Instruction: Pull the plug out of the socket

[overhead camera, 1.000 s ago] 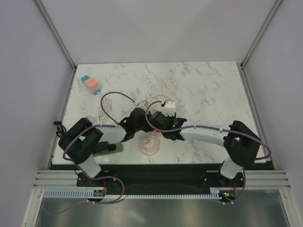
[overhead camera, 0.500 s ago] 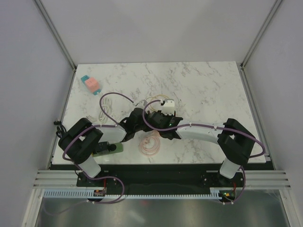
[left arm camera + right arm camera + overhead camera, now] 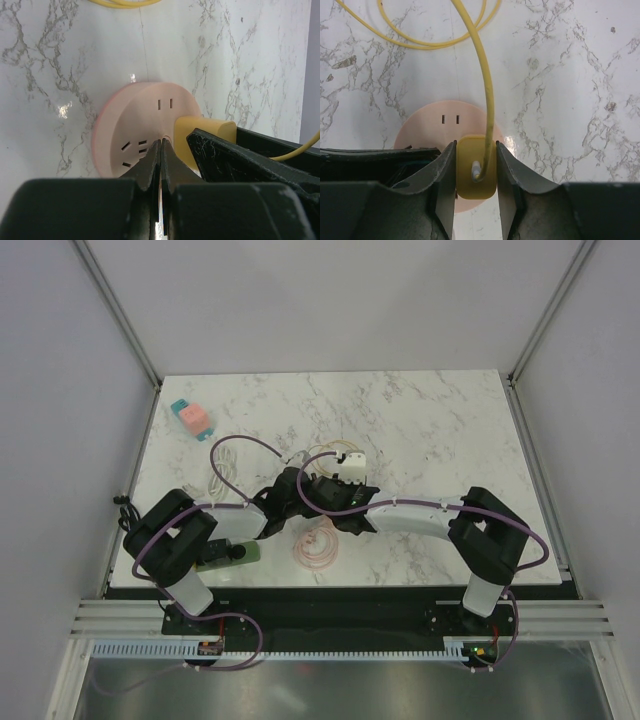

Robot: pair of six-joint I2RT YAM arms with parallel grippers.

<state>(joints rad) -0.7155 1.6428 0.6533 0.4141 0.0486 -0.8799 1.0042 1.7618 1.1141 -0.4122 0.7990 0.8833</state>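
Though the top view hides the socket [image 3: 135, 115] beneath the right arm [image 3: 420, 517] mid-table [image 3: 440, 420], the left wrist view shows the left gripper [image 3: 161, 142] closed, apparently pinning it. In the right wrist view, the right gripper [image 3: 476, 150] clamps the seated plug [image 3: 476, 172]; pulling remains.

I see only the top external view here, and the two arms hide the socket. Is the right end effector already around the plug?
Observer: Yes. In the right wrist view, the right end effector has one finger against each side of the yellow plug.
Operator: Is it pulled out yet?
Observer: No, it sits in the pink socket, near its rim.
Operator: And the other arm?
Observer: The left end effector is shut, tips on the socket face beside the plug.
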